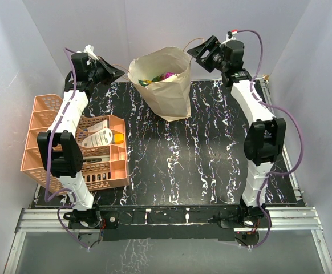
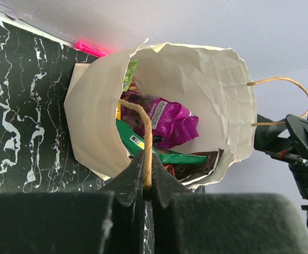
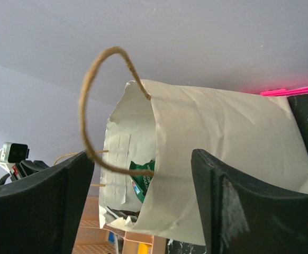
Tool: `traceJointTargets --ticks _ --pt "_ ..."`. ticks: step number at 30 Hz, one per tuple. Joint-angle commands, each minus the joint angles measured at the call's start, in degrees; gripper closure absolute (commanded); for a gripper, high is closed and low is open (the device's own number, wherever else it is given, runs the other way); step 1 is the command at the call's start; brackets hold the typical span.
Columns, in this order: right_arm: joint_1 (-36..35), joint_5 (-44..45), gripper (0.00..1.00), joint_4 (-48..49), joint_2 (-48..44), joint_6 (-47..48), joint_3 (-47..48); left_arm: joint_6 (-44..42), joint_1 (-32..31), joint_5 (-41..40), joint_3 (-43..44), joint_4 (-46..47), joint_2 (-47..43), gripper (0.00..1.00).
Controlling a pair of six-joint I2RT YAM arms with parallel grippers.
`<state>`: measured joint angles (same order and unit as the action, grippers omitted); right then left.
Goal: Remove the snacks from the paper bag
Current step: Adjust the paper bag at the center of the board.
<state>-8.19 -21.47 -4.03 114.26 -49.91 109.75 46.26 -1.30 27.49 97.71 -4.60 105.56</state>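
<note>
The tan paper bag stands open at the back middle of the table. Snack packets show inside it: a magenta one, a green one and a dark brown one. My left gripper is shut on the bag's near rope handle at the bag's left side. My right gripper is open, its fingers at the other handle, just outside the bag's right wall. A green packet shows through the bag's mouth.
An orange mesh basket with white tubes and bottles stands at the left, beside the left arm. The black marbled table top spreads in front of the bag. White walls close in behind the bag.
</note>
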Motion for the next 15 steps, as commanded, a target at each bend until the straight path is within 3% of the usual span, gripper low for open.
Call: traceJointTargets --ticks 1,3,9,11,15 --pt "-0.1 -2.8 0.33 7.2 2.6 -4.1 7.5 -0.5 2.0 0.2 5.0 0.4 -4.0 1.0" --pt "-0.2 -2.7 0.48 7.3 3.9 -4.9 9.8 -0.1 2.8 1.0 7.9 -0.6 -2.3 1.0" --pt "-0.4 -3.5 0.66 4.8 7.1 -5.2 16.1 1.3 4.9 2.8 16.7 -2.3 2.6 1.0" --pt "-0.7 -4.4 0.78 5.1 7.2 -5.9 16.3 1.7 5.6 3.5 20.1 -2.2 4.8 1.0" --pt "-3.6 -5.5 0.92 6.8 5.2 -6.7 13.9 2.0 7.0 5.4 31.8 -1.7 10.6 1.0"
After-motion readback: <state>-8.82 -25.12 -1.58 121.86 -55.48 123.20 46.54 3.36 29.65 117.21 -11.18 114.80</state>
